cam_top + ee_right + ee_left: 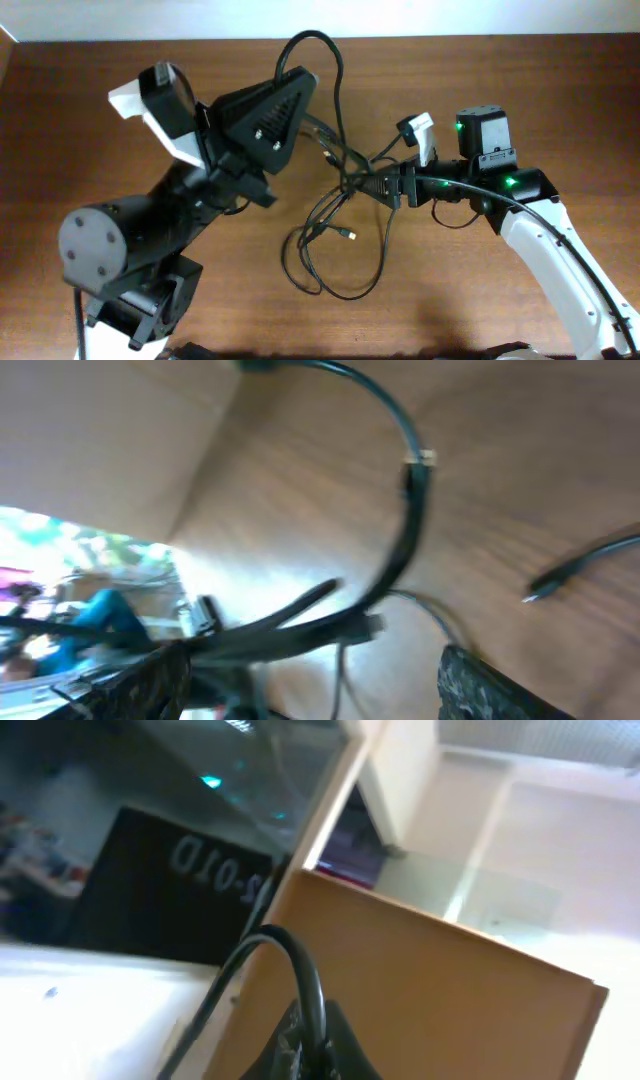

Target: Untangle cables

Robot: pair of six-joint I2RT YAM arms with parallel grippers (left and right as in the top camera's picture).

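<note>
Two thin black cables (345,180) lie knotted together at the table's middle, with loose loops (372,282) trailing toward the front and a gold-tipped plug (350,235) lying inside them. My left gripper (297,77) is raised and shut on one cable, which arches up out of its jaws (310,982) and drops back to the knot. My right gripper (372,186) sits at the knot's right side. In the right wrist view its fingers (310,675) are wide apart, with a bundle of cable strands (300,622) running across between them and a curved strand with a plug (418,460) beyond.
The brown wooden table (480,290) runs to a pale wall at the back (420,20). The left arm's large base (100,250) fills the front left. The right arm (560,240) and its own thicker wire come in from the right. Another plug end (545,585) lies on the wood.
</note>
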